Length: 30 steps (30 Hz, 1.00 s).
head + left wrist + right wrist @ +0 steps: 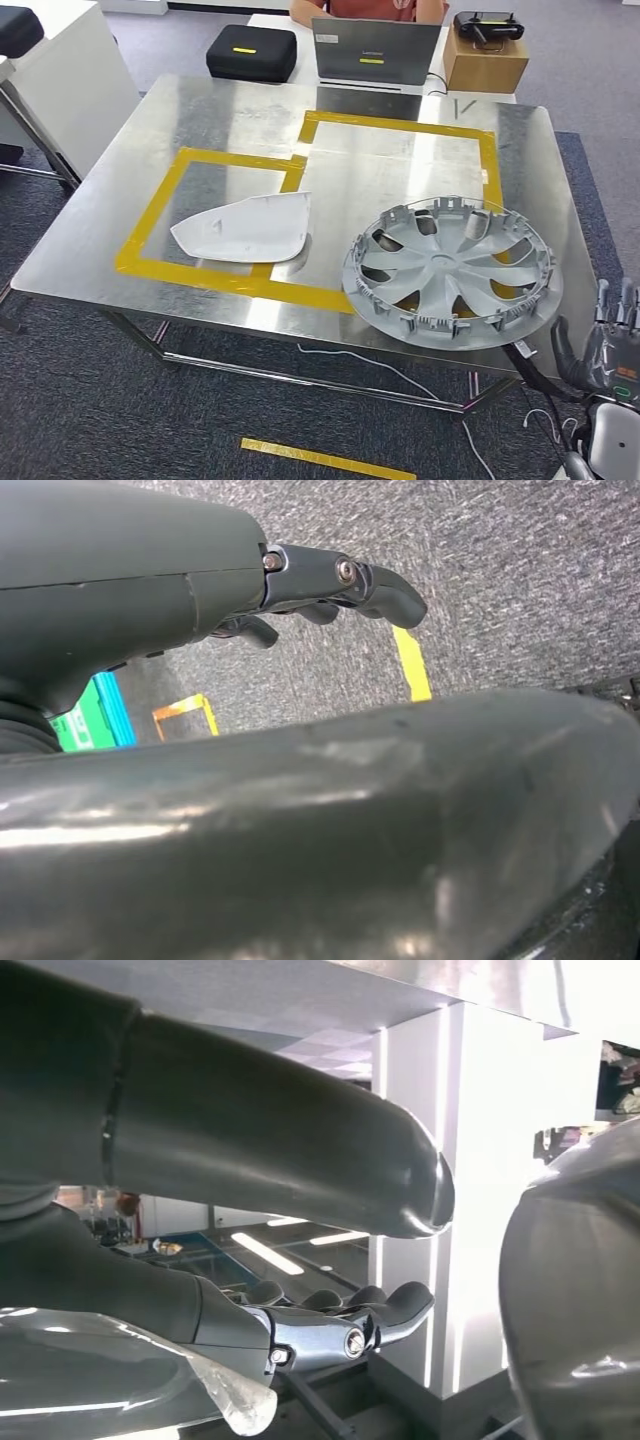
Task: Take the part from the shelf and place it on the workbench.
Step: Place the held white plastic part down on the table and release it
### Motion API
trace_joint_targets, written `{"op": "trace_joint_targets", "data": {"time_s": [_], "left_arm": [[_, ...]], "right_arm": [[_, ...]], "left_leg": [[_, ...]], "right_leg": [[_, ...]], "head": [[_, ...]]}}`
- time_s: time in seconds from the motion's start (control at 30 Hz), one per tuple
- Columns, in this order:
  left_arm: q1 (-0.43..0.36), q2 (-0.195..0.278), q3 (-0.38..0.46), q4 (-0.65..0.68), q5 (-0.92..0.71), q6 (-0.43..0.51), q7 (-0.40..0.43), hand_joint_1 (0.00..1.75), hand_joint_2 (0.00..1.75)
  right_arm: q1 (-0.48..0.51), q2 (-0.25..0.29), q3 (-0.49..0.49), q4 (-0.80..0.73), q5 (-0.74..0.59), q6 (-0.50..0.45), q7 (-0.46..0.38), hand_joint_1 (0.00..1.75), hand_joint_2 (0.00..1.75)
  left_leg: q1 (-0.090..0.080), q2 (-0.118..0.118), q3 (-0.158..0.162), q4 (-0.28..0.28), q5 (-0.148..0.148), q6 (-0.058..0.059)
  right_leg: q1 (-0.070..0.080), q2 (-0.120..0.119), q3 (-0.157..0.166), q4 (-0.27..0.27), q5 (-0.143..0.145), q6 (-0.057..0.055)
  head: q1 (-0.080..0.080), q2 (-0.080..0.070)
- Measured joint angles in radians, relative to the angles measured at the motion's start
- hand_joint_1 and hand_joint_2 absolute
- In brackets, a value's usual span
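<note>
A silver wheel cover point(451, 272) lies flat on the metal workbench point(226, 120), at its front right, over the corner of a yellow-taped rectangle. A white mirror shell point(245, 228) lies to its left inside another taped rectangle. My right hand point(607, 345) is just off the table's front right corner, right of the wheel cover and apart from it, fingers spread upward and holding nothing. The right wrist view shows the same hand point(347, 1320) with its fingers point(392, 1305) stretched out and empty. My left hand point(332, 580) hangs over grey carpet, fingers extended, holding nothing.
Behind the workbench stand a laptop point(375, 50), a black case point(251, 52) and a cardboard box point(484, 60) with a controller on top; a person sits behind the laptop. A white cabinet point(68, 80) stands at the left. Cables and a yellow tape strip point(324, 460) lie on the floor.
</note>
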Motion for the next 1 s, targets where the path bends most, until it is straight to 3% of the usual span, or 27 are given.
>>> {"op": "trace_joint_targets", "data": {"time_s": [0.47, 0.67, 1.0], "left_arm": [[0.001, -0.003, -0.001, 0.0, 0.017, 0.002, -0.011, 0.0, 0.0], [0.002, -0.005, -0.004, 0.0, 0.023, 0.003, -0.012, 0.0, 0.0], [0.002, -0.008, -0.007, 0.0, 0.025, 0.004, -0.013, 0.0, 0.0]], "right_arm": [[0.033, 0.007, -0.129, 0.0, 0.0, 0.03, -0.009, 0.0, 0.0], [0.038, 0.002, -0.135, -0.002, 0.0, 0.059, 0.076, 0.0, 0.0], [0.038, -0.005, -0.129, -0.003, 0.0, 0.07, 0.081, 0.0, 0.0]], "left_leg": [[0.0, 0.0, 0.0, 0.0, 0.0, 0.0], [0.0, 0.0, 0.0, 0.0, 0.0, 0.0], [0.0, 0.0, 0.0, 0.0, 0.0, 0.0]], "right_leg": [[0.0, 0.0, 0.0, 0.0, 0.0, 0.0], [0.0, 0.0, 0.0, 0.0, 0.0, 0.0], [0.0, 0.0, 0.0, 0.0, 0.0, 0.0]], "head": [[0.0, 0.0], [0.0, 0.0], [0.0, 0.0]]}}
